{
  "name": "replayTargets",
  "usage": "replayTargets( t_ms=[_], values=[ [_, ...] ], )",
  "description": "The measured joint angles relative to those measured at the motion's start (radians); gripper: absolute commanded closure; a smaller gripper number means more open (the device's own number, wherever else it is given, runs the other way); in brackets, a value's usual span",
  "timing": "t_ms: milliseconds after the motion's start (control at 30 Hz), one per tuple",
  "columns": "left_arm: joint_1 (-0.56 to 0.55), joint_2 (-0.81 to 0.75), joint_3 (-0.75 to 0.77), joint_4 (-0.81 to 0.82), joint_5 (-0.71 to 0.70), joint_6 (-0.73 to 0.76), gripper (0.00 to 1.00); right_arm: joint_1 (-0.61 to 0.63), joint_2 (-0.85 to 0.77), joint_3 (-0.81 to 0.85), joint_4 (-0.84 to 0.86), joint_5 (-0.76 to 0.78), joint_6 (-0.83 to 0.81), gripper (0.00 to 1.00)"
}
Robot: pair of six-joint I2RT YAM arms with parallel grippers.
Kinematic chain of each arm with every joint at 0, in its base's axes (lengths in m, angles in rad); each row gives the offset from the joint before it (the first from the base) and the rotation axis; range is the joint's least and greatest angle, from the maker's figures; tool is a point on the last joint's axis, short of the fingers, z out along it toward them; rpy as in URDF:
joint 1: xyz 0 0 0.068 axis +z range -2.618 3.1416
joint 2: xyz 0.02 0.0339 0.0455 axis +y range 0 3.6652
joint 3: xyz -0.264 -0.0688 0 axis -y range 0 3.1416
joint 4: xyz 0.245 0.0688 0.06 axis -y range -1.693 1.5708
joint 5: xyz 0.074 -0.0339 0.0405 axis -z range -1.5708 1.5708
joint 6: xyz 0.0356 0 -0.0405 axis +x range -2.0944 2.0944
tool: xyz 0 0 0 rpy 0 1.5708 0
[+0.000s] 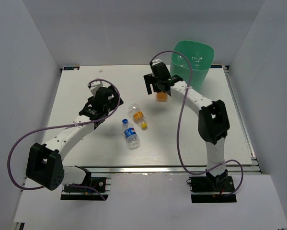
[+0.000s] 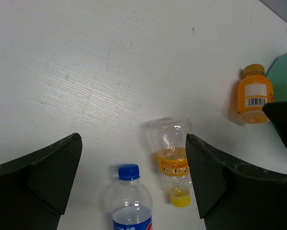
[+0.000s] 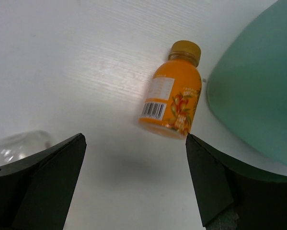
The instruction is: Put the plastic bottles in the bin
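Observation:
The mint-green bin [image 1: 193,64] stands at the far right of the table, with clear bottles [image 1: 196,60] showing inside it. A short orange bottle [image 1: 161,96] [image 3: 173,98] lies on its side just left of the bin [image 3: 258,91]. Above it hovers my right gripper [image 1: 160,88] [image 3: 133,139], open and holding nothing. At mid-table lie a clear bottle with an orange label and yellow cap [image 1: 138,115] [image 2: 173,160] and a blue-labelled, blue-capped one [image 1: 131,133] [image 2: 130,201]. My left gripper [image 1: 109,103] [image 2: 133,139] is open to their left, above the table.
White table [image 1: 86,143] with walls on three sides. The right arm's elbow [image 1: 212,120] stands in front of the bin. In the left wrist view the short orange bottle [image 2: 252,96] and the bin's edge [image 2: 286,72] show at far right.

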Motion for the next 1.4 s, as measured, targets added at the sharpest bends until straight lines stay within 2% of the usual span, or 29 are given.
replayTargets(
  t_ms=[233, 500, 600, 633, 700, 733, 800, 833, 933, 1100, 1267, 1400],
  values=[
    [0.0, -0.002, -0.011, -0.005, 0.012, -0.004, 0.02, -0.001, 0.229, 0.144, 0.018, 0.164, 0.04, 0.11],
    [0.0, -0.028, -0.049, 0.004, 0.029, -0.012, 0.02, -0.002, 0.326, 0.156, 0.033, 0.278, 0.054, 0.11],
    [0.0, -0.038, -0.062, 0.008, 0.039, -0.016, 0.02, -0.005, 0.345, 0.154, 0.035, 0.311, 0.056, 0.19],
    [0.0, -0.039, -0.064, 0.008, 0.041, -0.018, 0.02, -0.006, 0.348, 0.153, 0.038, 0.315, 0.057, 0.31],
    [0.0, -0.039, -0.065, 0.007, 0.043, -0.021, 0.02, -0.008, 0.348, 0.151, 0.047, 0.321, 0.059, 0.45],
    [0.0, -0.039, -0.065, 0.007, 0.043, -0.023, 0.02, -0.008, 0.348, 0.144, 0.064, 0.323, 0.064, 0.57],
    [0.0, -0.039, -0.065, 0.007, 0.047, -0.026, 0.02, -0.008, 0.345, 0.118, 0.105, 0.328, 0.07, 0.62],
    [0.0, -0.039, -0.066, 0.007, 0.048, -0.027, 0.02, -0.008, 0.338, 0.098, 0.124, 0.336, 0.067, 0.68],
    [0.0, -0.039, -0.071, 0.011, 0.052, -0.031, 0.02, -0.008, 0.296, 0.04, 0.15, 0.332, 0.059, 0.76],
    [0.0, -0.04, -0.083, 0.011, 0.062, -0.031, 0.02, -0.005, 0.168, -0.037, 0.167, 0.291, 0.04, 0.79],
    [0.0, -0.04, -0.083, 0.011, 0.065, -0.03, 0.02, 0.005, -0.073, -0.142, 0.206, 0.133, -0.016, 0.79],
    [0.001, -0.04, -0.083, 0.011, 0.065, -0.03, 0.02, 0.02, -0.259, -0.158, 0.24, 0.106, -0.04, 0.76]
  ],
)
